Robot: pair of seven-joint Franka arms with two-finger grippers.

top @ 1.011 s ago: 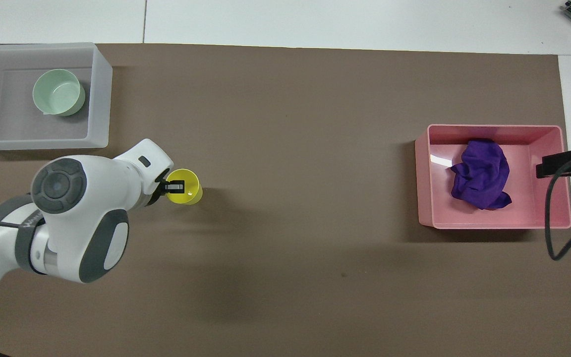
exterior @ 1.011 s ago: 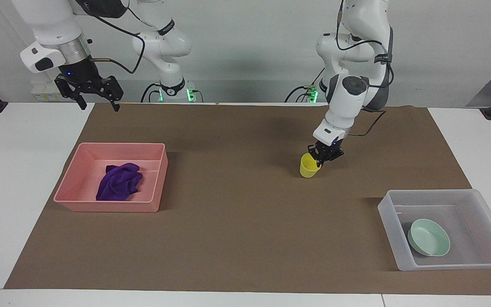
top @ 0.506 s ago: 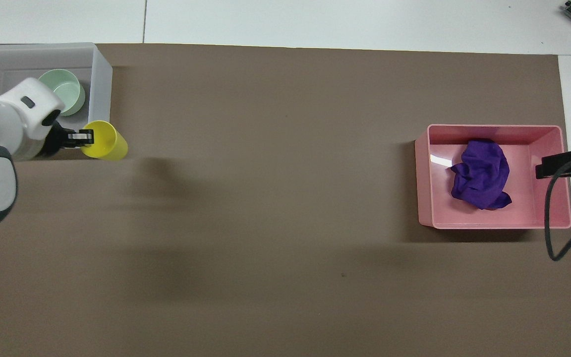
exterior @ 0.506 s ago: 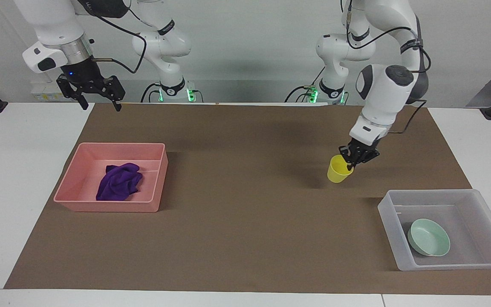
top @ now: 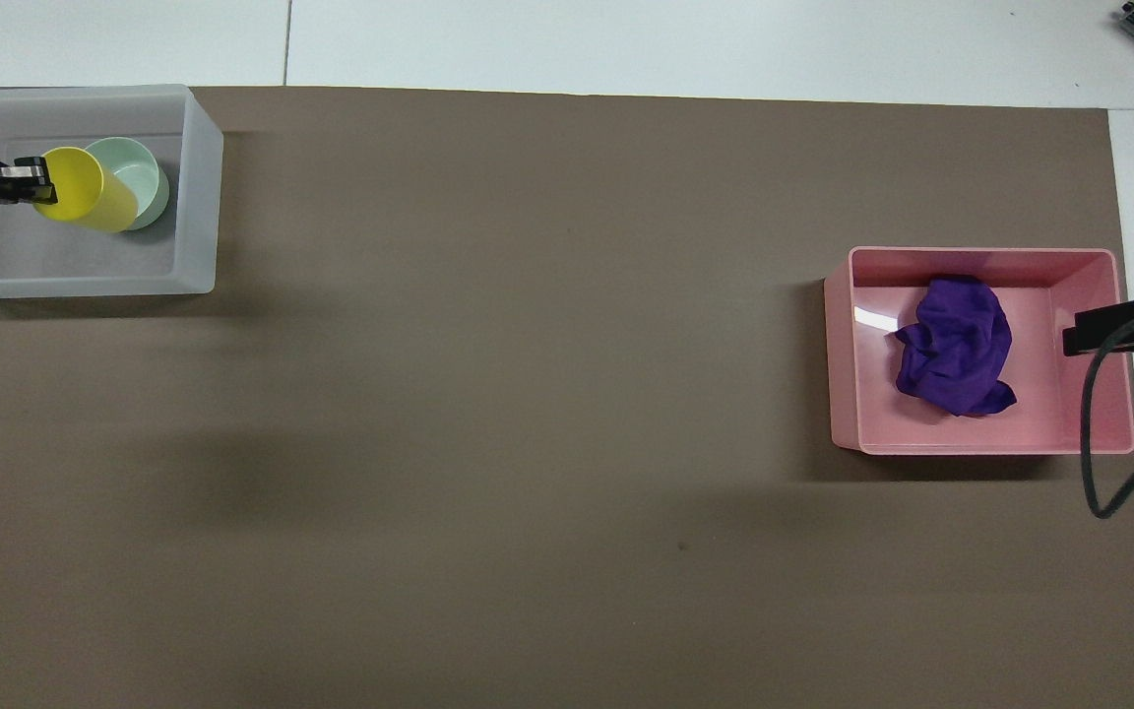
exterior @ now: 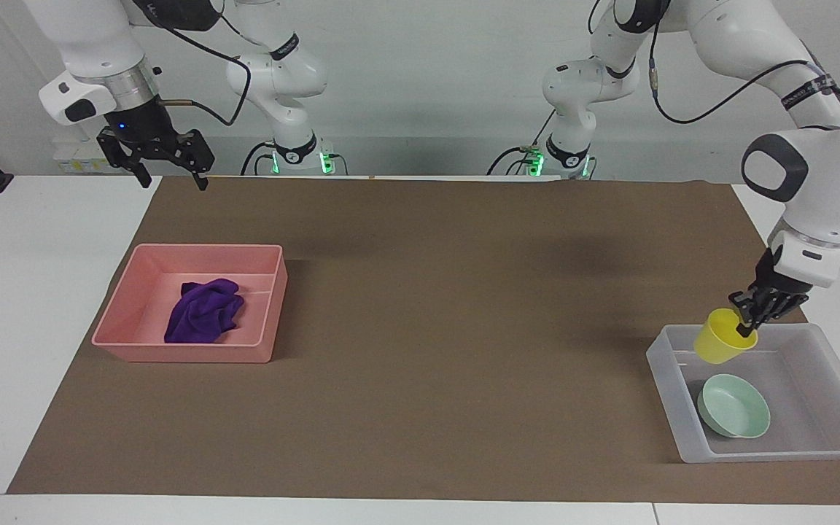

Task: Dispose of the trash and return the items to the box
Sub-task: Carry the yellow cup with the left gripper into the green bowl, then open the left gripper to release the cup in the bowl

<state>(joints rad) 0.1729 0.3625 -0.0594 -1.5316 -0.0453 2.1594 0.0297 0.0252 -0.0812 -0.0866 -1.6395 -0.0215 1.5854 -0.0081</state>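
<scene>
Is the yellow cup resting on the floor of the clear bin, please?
No, the left gripper holds the yellow cup tilted above the clear bin.

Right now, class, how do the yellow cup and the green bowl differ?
1. The cup is yellow, the bowl pale mint green.
2. The cup is taller and narrower, the bowl wider and shallower.
3. The cup hangs tilted in the air, pinched at its rim by the left gripper, while the bowl rests loose on the floor of the box.
Both are small, round, open-topped plastic vessels, and both are at the clear box.
</scene>
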